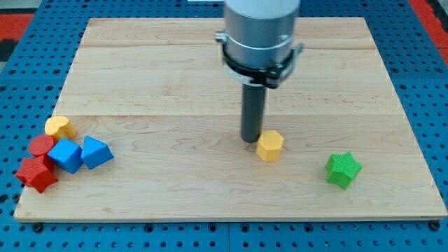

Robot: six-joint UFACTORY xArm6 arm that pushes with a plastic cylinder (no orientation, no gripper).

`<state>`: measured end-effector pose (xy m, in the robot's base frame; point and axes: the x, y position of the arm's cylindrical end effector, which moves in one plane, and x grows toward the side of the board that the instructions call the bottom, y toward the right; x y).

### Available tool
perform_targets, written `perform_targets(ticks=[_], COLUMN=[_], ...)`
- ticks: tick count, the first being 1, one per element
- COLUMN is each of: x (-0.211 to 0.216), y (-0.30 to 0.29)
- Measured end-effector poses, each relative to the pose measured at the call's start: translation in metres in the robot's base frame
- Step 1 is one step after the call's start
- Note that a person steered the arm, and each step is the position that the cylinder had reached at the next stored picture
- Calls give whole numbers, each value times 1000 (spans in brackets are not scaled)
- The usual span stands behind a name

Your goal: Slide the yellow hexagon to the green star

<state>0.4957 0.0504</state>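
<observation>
My tip stands on the desk just at the upper-left side of the yellow hexagon, touching it or nearly so; I cannot tell if a thin gap is there. The end effector is only a straight dark rod, so nothing opens or closes and nothing is clamped; it can only press against a block from one side.

The yellow hexagon lies a little right of the middle of the desk, in its lower half. The green star lies to the view's right of it and slightly lower, well apart, with bare wood between the two. So the line from my tip through the hexagon points toward the view's right and bottom, which is close to the direction of the star. I judge this a good side for the push, maybe a bit too steep downward, so the hexagon could slip off to one side of the rod.

No block stands in the path. The star is near the bottom edge and not far from the right edge, so I judge that a push going too long may carry it toward the rim.

The other blocks, a yellow one, two red ones and two blue ones, sit grouped at the lower left corner, far from this work.
</observation>
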Motion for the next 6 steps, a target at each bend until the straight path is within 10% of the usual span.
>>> perform_targets(ticks=[6], x=[84], y=[25])
